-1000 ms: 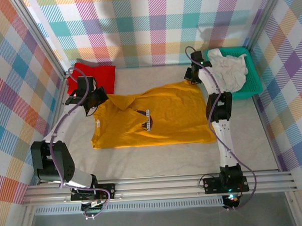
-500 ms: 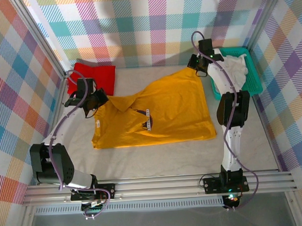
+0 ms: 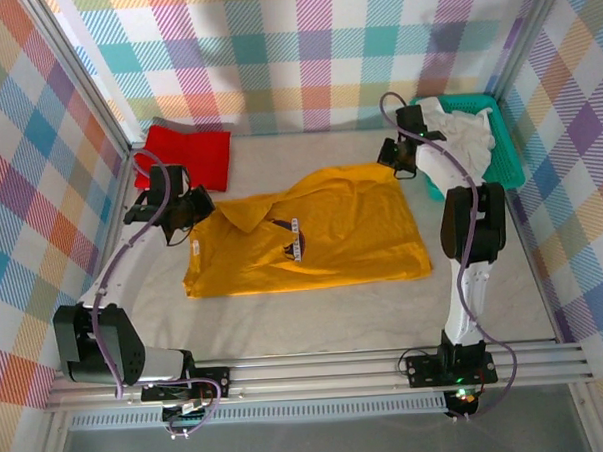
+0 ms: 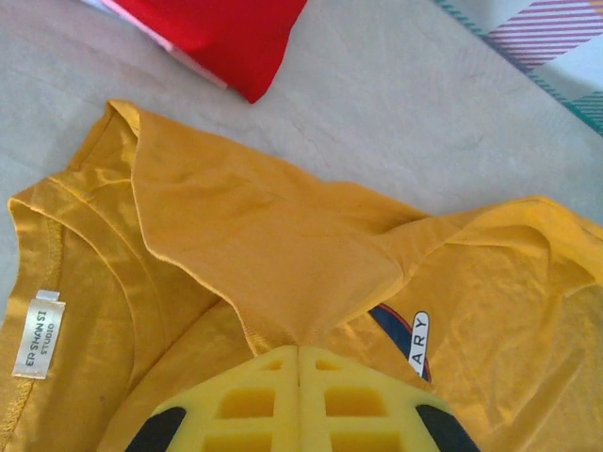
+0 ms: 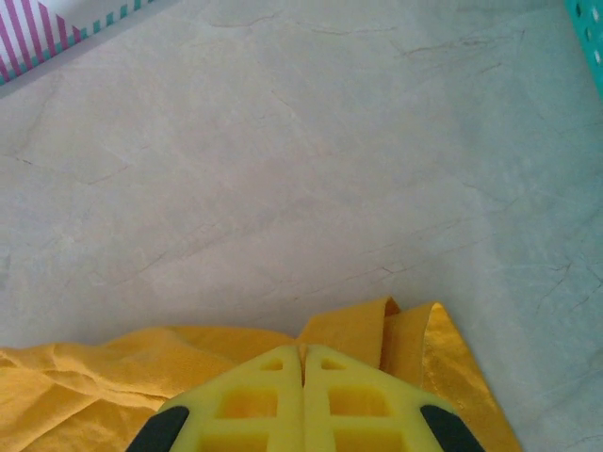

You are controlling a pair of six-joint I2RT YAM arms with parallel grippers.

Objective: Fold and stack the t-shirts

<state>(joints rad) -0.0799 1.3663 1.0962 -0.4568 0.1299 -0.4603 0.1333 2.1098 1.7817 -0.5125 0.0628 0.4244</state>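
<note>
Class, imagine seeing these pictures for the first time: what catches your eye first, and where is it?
A mustard-yellow t-shirt spreads across the middle of the table, its far corners pinched by the left gripper and right gripper. A red t-shirt lies in the far left corner; an off-white t-shirt is heaped in a teal basket at far right.

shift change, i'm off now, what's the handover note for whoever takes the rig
Both shut on the yellow tee: left gripper near the collar, right gripper on its far right corner.
It lies spread mid-table, logo up, unfolded.
Done: red tee looks folded, far left.
Left: fold yellow, stack on red, then the white tee, crumpled in the basket.
</note>
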